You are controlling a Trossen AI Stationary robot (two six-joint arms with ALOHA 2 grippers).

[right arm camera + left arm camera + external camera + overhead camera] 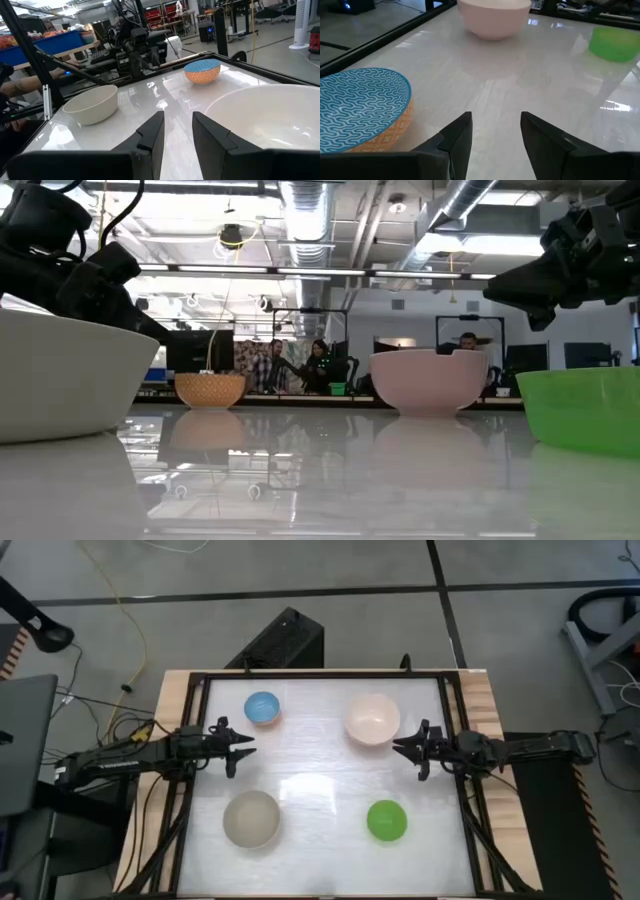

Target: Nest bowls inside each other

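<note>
Four bowls stand apart on the white table, each on its base. The light blue bowl [262, 708], orange outside, is far left. The pale pink-cream bowl [372, 719] is far right, the grey-beige bowl [251, 819] near left, the bright green bowl [386, 821] near right. My left gripper [245, 749] hovers open between the blue and grey bowls, pointing toward the table's middle; in its wrist view the blue bowl [360, 107] lies beside its fingers. My right gripper [400, 748] hovers open just near of the pink bowl [270, 120], pointing left.
A black frame [320, 674] runs round the table's edges. Bare tabletop [320, 775] lies between the two grippers and among the four bowls. People and desks show in the room beyond the far edge [300, 365].
</note>
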